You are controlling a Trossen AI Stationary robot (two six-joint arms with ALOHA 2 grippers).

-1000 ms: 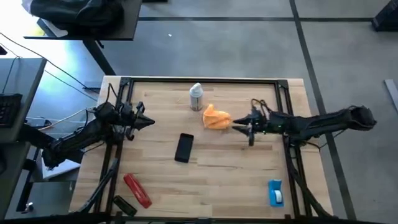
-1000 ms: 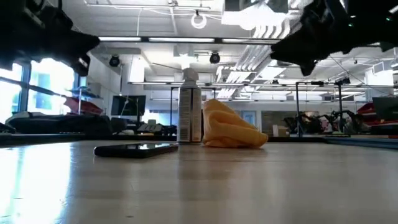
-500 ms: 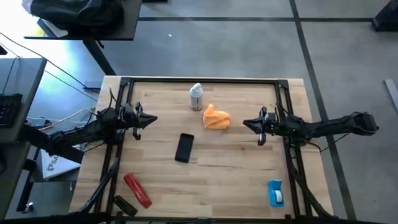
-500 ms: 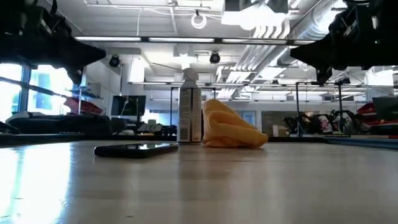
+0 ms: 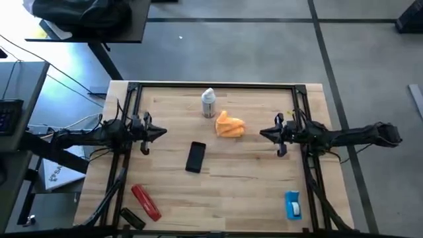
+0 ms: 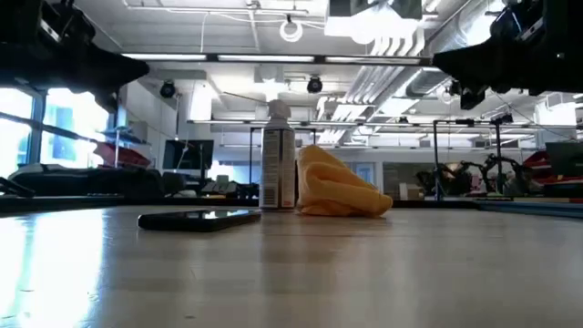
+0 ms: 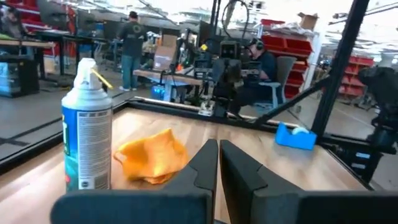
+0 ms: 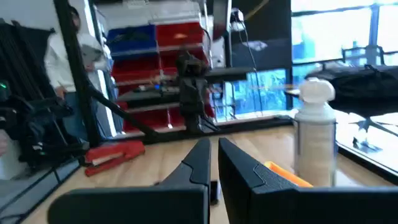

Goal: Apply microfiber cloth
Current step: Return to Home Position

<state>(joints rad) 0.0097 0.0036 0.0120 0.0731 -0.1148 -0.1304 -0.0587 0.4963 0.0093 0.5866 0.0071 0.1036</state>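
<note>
An open-plan robotics workshop. Red and blue plastic storage bins (image 8: 175,35) fill shelves, and bare white ceiling ducts (image 6: 399,42) run overhead.

Orange microfiber cloth (image 5: 230,125), black phone (image 5: 195,157)

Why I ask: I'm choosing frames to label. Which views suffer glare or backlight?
High view: the wooden table is evenly lit. Low view: the dark left claw and right claw are silhouettes against ceiling lamps, yet the crumpled orange microfiber cloth reads clearly. Right wrist view: bright windows behind the white-capped spray bottle.
</note>
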